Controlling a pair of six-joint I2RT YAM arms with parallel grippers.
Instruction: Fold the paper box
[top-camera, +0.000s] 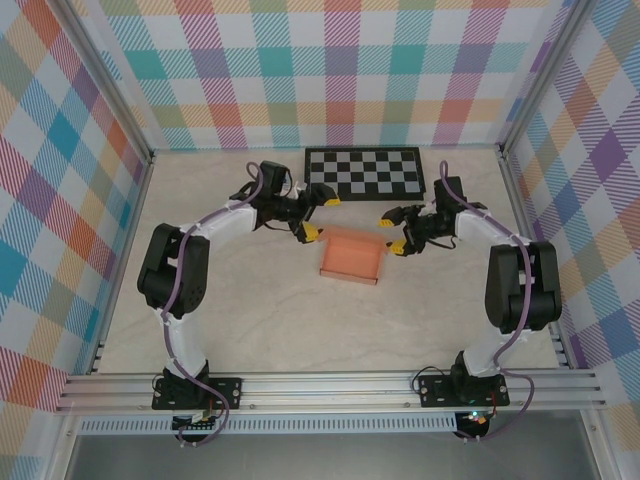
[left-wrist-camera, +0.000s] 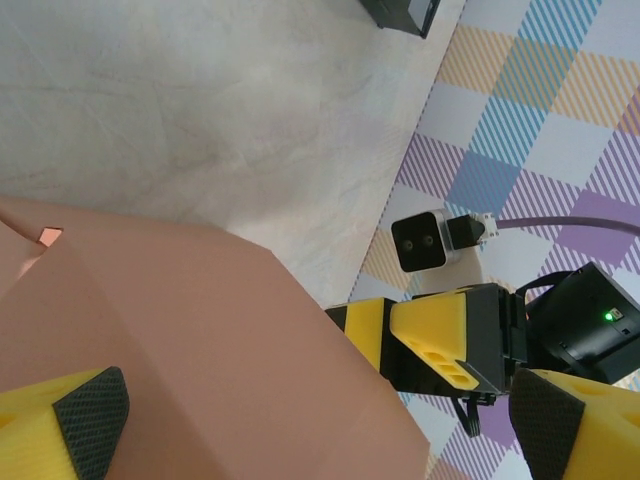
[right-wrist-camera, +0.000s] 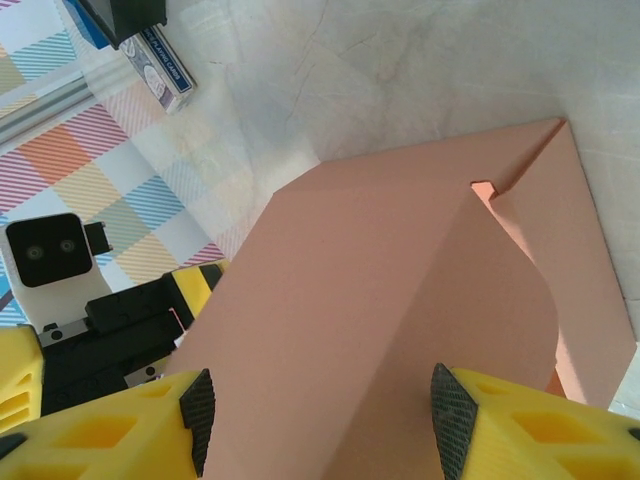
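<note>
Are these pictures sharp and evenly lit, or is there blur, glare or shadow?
Top external view: sharp, evenly lit, only soft shadows beside the paper box. Left wrist view: the box's near surface is soft, the pale table washed out. Right wrist view: sharp, with gentle shading across the box's folds.

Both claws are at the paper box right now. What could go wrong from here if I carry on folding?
1. On the paper box, the flap beneath the right claw looks bowed, not creased; it may spring open.
2. The left claw faces the right claw closely across the box; closing in could knock them together.
3. Both claws stand open, so a push may slide the thin box over the table.
</note>
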